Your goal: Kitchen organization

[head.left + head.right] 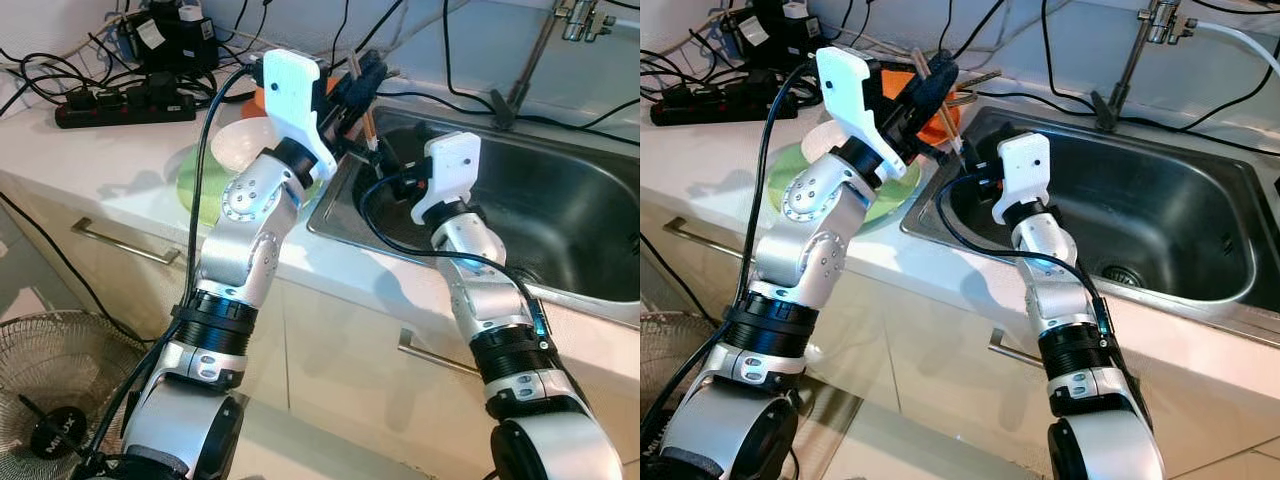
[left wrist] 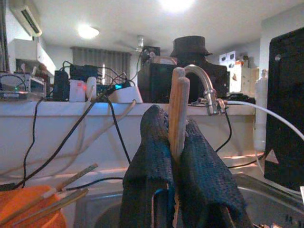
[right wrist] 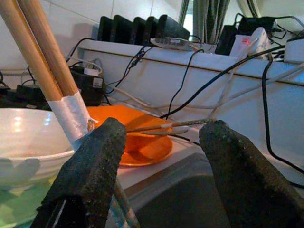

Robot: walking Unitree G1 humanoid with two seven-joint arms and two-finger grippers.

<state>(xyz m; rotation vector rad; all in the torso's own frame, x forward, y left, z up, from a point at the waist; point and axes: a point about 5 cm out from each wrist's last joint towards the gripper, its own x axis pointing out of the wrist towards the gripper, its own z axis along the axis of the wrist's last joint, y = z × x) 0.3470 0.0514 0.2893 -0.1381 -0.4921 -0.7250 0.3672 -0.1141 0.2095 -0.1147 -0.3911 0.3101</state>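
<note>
— Chopsticks, the wooden pair with silver-wrapped tips (image 2: 178,111): where are they?
— Pinched between the left gripper (image 1: 362,82)'s black fingers, above the steel sink (image 1: 1200,220)'s far left corner.
— And the right gripper (image 3: 159,156)?
— Fingers spread, gripping nothing, just inside that sink corner.
— Beyond?
— A white bowl (image 3: 26,137) on a green plate (image 1: 895,195), then an orange dish (image 3: 142,135) with more chopsticks (image 3: 166,126) lying across it.

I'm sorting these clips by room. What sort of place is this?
Most likely a home kitchen: a steel sink with a tap is set in a white counter over cabinet drawers, and dishes sit beside it. The left gripper holds chopsticks over the sink's edge.
</note>
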